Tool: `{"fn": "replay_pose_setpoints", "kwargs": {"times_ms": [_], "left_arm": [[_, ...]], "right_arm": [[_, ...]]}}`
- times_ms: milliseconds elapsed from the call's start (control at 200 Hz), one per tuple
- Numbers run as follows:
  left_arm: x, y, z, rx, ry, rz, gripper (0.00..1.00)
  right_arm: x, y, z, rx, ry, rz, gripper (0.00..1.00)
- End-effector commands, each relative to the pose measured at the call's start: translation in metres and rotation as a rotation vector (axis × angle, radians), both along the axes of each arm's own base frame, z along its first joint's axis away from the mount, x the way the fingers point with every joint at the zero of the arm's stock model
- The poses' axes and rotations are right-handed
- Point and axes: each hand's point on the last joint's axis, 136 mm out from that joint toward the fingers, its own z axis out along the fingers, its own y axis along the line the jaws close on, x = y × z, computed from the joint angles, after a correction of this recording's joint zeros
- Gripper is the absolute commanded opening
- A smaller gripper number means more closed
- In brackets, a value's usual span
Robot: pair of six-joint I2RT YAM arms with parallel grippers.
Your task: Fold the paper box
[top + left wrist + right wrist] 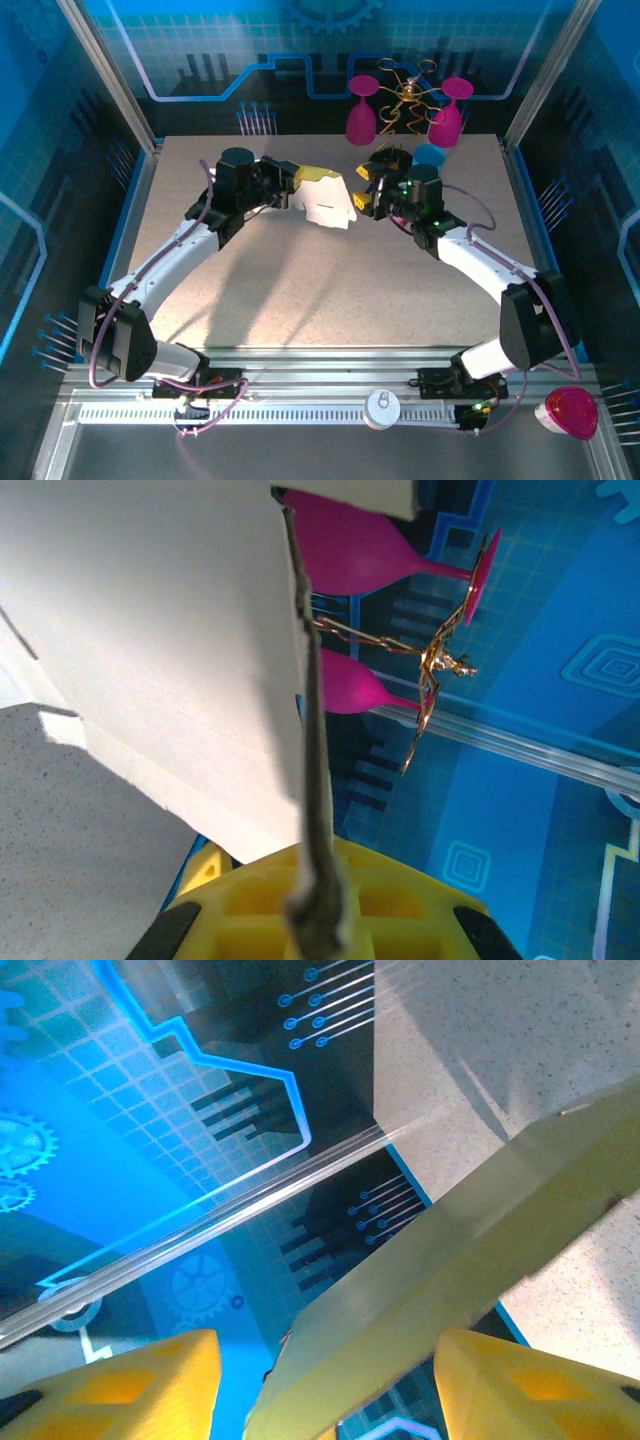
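Observation:
The paper box (322, 197) hangs above the table (320, 290) at the back centre, yellow on top and pale on its near side. My left gripper (288, 187) is shut on its left edge. In the left wrist view a thin cardboard edge runs down into the closed yellow jaws of the left gripper (320, 905), with the pale panel of the paper box (150, 640) spreading to the left. My right gripper (365, 190) is at the box's right side. Its fingers (110, 1390) stand apart, and a yellow flap of the paper box (470, 1250) passes between them with gaps on both sides.
Two upturned magenta goblets (361, 110) (447, 112) and a gold wire ornament (408, 95) stand along the back edge. A blue cup (430, 156) sits just behind my right gripper. A pink object (570, 412) lies off the table at the near right.

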Motion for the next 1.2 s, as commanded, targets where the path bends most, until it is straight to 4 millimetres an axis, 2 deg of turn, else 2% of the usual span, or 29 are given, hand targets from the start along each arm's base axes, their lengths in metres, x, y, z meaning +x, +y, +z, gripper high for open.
{"fn": "replay_pose_setpoints", "kwargs": {"times_ms": [0,30,45,95,240,330,495,545,555,580,730,956,1196], "left_arm": [[-0.004,0.005,0.034,-0.045,-0.078,0.000,0.00],[-0.003,0.006,0.035,-0.049,-0.082,0.004,0.00],[-0.003,0.006,0.035,-0.050,-0.084,0.003,0.00],[-0.001,0.006,0.035,-0.057,-0.088,0.005,0.00],[0.001,0.004,0.034,-0.083,-0.092,0.002,0.00],[0.001,0.003,0.032,-0.084,-0.087,-0.005,0.00],[0.001,0.002,0.028,-0.085,-0.076,-0.010,0.00],[0.002,0.002,0.027,-0.090,-0.073,-0.009,0.00],[0.002,0.002,0.027,-0.090,-0.074,-0.008,0.00],[0.002,0.002,0.027,-0.093,-0.075,-0.006,0.00],[0.005,0.003,0.028,-0.096,-0.078,-0.007,0.00],[0.005,0.007,0.023,-0.096,-0.069,0.002,0.00],[0.008,0.015,0.020,-0.091,-0.066,0.016,0.00]], "right_arm": [[-0.010,-0.020,0.005,-0.028,-0.035,-0.053,0.56],[-0.013,-0.020,0.003,-0.014,-0.026,-0.055,0.55],[-0.016,-0.020,-0.007,-0.013,-0.007,-0.053,0.54],[-0.022,-0.016,-0.016,0.009,0.017,-0.045,0.54],[-0.025,-0.004,-0.023,0.065,0.047,-0.040,0.55],[-0.013,0.000,-0.022,0.125,0.046,-0.057,0.56],[0.012,0.010,-0.006,0.235,0.017,-0.074,0.59],[0.015,0.015,-0.012,0.245,0.036,-0.065,0.59],[0.019,0.018,-0.001,0.260,0.017,-0.060,0.58],[0.021,0.020,0.001,0.268,0.016,-0.058,0.58],[0.030,0.035,0.004,0.321,0.014,-0.057,0.47],[0.034,0.033,0.006,0.333,0.008,-0.080,0.28],[0.035,0.029,0.012,0.350,-0.002,-0.096,0.28]]}}
